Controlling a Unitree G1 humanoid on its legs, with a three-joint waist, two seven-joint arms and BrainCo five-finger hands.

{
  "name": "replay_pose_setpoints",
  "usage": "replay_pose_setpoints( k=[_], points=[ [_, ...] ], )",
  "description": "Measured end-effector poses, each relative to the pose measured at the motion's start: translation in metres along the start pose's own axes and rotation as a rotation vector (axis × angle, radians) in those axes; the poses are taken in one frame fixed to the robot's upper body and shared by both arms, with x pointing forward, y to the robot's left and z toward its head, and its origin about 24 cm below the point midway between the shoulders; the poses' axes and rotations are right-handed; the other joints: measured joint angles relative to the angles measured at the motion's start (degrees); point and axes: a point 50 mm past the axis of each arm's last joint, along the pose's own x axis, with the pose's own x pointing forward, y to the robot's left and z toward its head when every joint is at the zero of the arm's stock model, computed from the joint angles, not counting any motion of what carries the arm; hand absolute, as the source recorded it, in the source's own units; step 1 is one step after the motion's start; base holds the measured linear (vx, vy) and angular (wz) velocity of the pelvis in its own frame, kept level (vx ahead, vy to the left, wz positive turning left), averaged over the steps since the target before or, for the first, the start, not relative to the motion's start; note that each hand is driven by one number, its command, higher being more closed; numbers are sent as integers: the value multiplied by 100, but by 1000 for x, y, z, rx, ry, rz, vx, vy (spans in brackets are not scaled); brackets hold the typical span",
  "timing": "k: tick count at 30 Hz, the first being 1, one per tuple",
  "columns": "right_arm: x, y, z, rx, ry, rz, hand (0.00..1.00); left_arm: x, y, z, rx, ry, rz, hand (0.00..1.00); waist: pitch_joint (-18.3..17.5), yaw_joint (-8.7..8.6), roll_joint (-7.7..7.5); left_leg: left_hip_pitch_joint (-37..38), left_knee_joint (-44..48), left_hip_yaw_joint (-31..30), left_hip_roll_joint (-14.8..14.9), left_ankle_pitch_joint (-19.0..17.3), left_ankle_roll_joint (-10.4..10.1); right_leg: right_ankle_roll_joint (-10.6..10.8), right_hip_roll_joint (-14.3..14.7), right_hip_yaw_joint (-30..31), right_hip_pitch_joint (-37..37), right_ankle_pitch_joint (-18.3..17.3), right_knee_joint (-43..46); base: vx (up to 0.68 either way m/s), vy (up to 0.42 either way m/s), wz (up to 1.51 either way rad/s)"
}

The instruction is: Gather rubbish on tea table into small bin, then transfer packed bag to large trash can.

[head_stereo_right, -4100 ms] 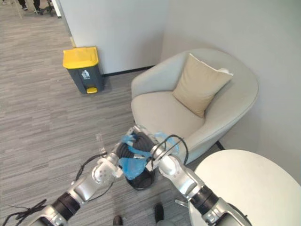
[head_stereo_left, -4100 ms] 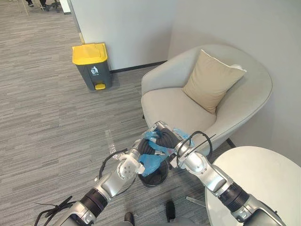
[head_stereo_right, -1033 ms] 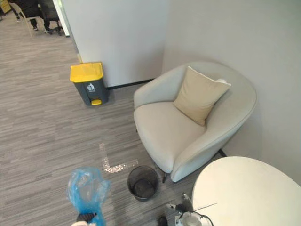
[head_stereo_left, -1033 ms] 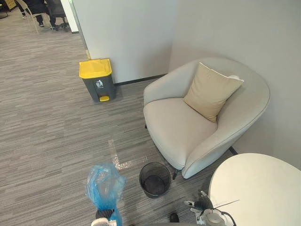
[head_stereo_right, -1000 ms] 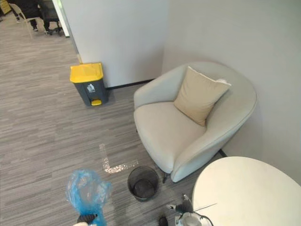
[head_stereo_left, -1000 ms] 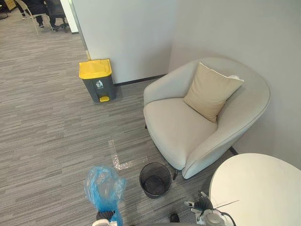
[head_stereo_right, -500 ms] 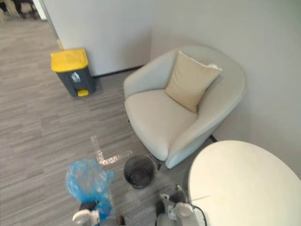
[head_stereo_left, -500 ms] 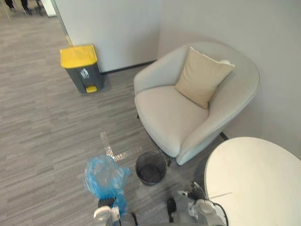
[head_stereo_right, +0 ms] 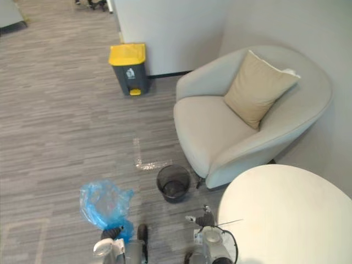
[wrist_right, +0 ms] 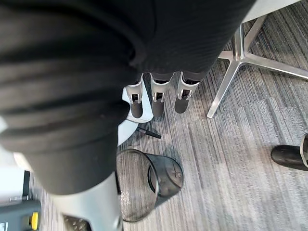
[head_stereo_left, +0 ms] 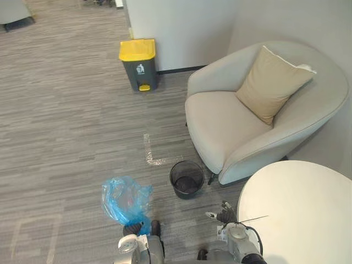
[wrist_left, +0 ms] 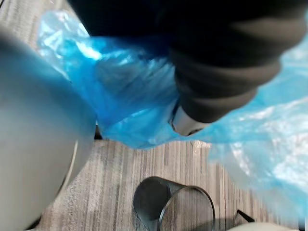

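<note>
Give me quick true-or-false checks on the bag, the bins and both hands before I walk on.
The left hand grips the blue bag. True.
The large trash can has its yellow lid open. False: the lid is shut.
The blue bag lines the small bin. False: the bin stands unlined on the floor beside the armchair.
The right hand holds nothing. True.

Counts of each kind:
- one crumpled blue plastic bag (head_stereo_left: 125,199)
- one small black wire-mesh bin (head_stereo_left: 187,179)
- one grey pedal trash can with yellow lid (head_stereo_left: 139,64)
- one pale grey tub armchair (head_stereo_left: 223,129)
- one tan square cushion (head_stereo_left: 272,85)
- one round white table (head_stereo_left: 300,212)
- one L-shaped tape mark (head_stereo_left: 150,157) on the carpet
- two robot hands: left hand (wrist_left: 221,82) and right hand (wrist_right: 158,98)
</note>
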Motion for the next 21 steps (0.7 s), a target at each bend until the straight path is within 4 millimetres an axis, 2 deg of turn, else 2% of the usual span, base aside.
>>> replay_pose_setpoints(
  k=[2,3,4,5,7,9,13,15,18,19,20,21],
  points=[
    [-2,-4,-8,30,26,-23,0,0,-2,-3,11,15,-7,100,4,-49,-15,369,123,425,32,-488,20,158,-214,-286,17,179,-161,-207,176,85],
    [-3,-8,-13,39,40,-37,0,1,-4,-3,18,21,-13,100,-22,-60,42,604,-172,589,45,-677,-56,266,-238,-380,24,264,-250,-168,201,70],
    [-4,-7,-14,48,47,-39,0,1,-4,-2,19,21,-14,100,-2,-51,16,673,-386,624,-26,-687,-90,302,-255,-357,18,268,-278,-191,239,39],
    [-6,-5,-19,60,69,-39,0,3,2,0,30,14,-1,100,-37,-16,-113,713,-660,645,-192,-564,-37,385,-348,-325,36,391,-458,-114,187,17],
    [-10,3,-28,70,97,-24,0,4,11,-4,59,30,16,100,-138,-37,-209,790,-1007,625,-413,-412,91,477,-425,-294,124,625,-784,-73,177,14],
    [-12,0,-36,78,134,-42,0,4,12,-7,83,39,16,100,-161,-51,-236,830,-1063,566,-569,-404,131,504,-483,-267,290,844,-1068,-35,158,12],
    [-14,-1,-45,80,172,-50,0,4,17,-11,109,56,21,100,-222,-45,-317,907,-1175,529,-755,-471,246,554,-550,-108,457,895,-1254,17,135,8],
    [-13,-1,-44,81,169,-50,0,5,21,-11,116,56,31,100,-218,-43,-322,887,-1097,511,-823,-543,344,660,-636,-106,403,752,-1119,107,77,10],
    [-13,-2,-43,84,166,-51,0,5,23,-11,119,56,36,100,-177,-35,-346,871,-721,435,-895,-873,405,727,-877,-60,211,462,-251,148,67,15],
    [-13,-3,-44,83,166,-53,0,5,24,-14,123,68,38,100,-174,-68,-270,910,-569,269,-873,-1029,486,612,-948,50,7,465,507,209,101,53],
    [-14,-4,-45,82,169,-56,0,5,24,-14,121,65,38,100,-154,-98,-253,975,-447,64,-868,-1138,544,388,-948,398,-254,608,1303,171,93,64],
    [-14,-4,-46,83,171,-56,0,4,24,-14,120,63,36,100,-134,-109,-253,1019,-409,-24,-860,-1177,603,264,-929,521,-386,700,1666,239,71,84]
  ],
)
